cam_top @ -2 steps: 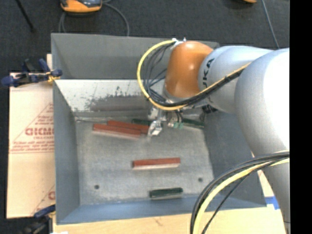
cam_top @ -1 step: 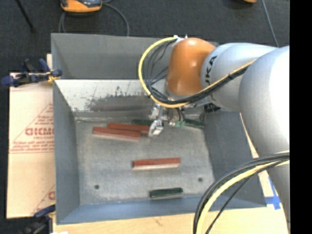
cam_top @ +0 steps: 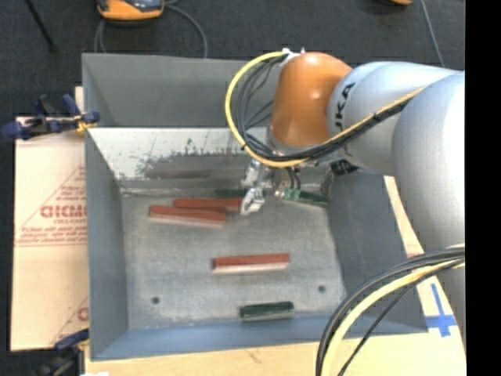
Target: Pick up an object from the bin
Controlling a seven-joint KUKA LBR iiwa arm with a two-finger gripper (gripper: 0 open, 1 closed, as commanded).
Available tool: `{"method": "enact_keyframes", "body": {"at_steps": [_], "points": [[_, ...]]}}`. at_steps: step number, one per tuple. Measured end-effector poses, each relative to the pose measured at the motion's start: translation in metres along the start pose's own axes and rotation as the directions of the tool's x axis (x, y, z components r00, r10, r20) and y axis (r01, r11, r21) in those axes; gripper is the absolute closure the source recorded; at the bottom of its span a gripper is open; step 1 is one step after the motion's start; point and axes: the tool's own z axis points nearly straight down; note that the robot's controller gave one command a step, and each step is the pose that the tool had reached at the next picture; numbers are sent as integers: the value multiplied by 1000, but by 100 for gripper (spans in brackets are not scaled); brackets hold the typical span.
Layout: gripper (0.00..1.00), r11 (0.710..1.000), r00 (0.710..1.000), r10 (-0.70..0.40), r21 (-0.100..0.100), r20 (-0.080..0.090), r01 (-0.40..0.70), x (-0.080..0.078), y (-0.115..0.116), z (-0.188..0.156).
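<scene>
Red stick [cam_top: 205, 204] beside fingers [cam_top: 252, 200]

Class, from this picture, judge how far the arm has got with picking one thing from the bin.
Done: the claw sits low in the bin, at the right end of two red-brown bars near the back wall. In hand: positioning there; nothing looks lifted. Left: gripping one thing and raising it out.

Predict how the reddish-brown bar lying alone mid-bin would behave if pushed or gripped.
The reddish-brown bar looks straight and flat-sided, so it is probably stiff and should slide, not roll, on the bin floor. Long and narrow, it would likely pivot if pushed near one end.
</scene>
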Motion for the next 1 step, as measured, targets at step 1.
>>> {"method": "enact_keyframes", "body": {"at_steps": [1], "points": [[100, 1000, 1000, 0, -1, 4, 0, -1, 0, -17]]}}
